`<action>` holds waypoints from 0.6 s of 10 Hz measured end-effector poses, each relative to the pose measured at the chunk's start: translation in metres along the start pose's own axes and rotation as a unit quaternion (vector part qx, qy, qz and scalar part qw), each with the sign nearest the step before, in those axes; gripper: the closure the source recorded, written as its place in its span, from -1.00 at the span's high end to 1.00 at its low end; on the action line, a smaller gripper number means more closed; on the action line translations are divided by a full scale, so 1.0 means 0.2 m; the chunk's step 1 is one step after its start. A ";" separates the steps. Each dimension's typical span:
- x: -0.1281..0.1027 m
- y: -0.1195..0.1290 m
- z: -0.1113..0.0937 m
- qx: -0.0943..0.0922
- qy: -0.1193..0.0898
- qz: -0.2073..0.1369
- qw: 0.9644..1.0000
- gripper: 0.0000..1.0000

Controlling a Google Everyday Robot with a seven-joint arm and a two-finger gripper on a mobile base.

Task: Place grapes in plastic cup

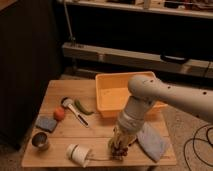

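Gripper: well above desk front, jaws clenched on grapes.
Advice: centre over plastic cup before releasing.

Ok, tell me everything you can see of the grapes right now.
The grapes show as a small, dark brownish-purple bunch of little round berries, hanging lengthwise under the tool, which is shut on them above the front edge of the wooden table. Their lower end sits about where the light-green plastic cup is, of which only a sliver shows beside the arm. I cannot tell whether the bunch is already inside the cup or touching its rim.
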 end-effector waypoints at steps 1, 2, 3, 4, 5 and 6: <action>-0.02 0.00 0.00 -0.001 0.000 0.001 1.000 -1.00; -0.05 0.00 0.01 -0.003 -0.002 0.002 1.000 -1.00; -0.07 -0.01 0.01 -0.005 -0.003 0.005 1.000 -1.00; -0.09 -0.01 0.01 -0.008 -0.005 0.008 1.000 -1.00; -0.11 -0.02 0.01 -0.010 -0.007 0.010 1.000 -1.00; -0.12 -0.02 0.02 -0.012 -0.008 0.013 1.000 -1.00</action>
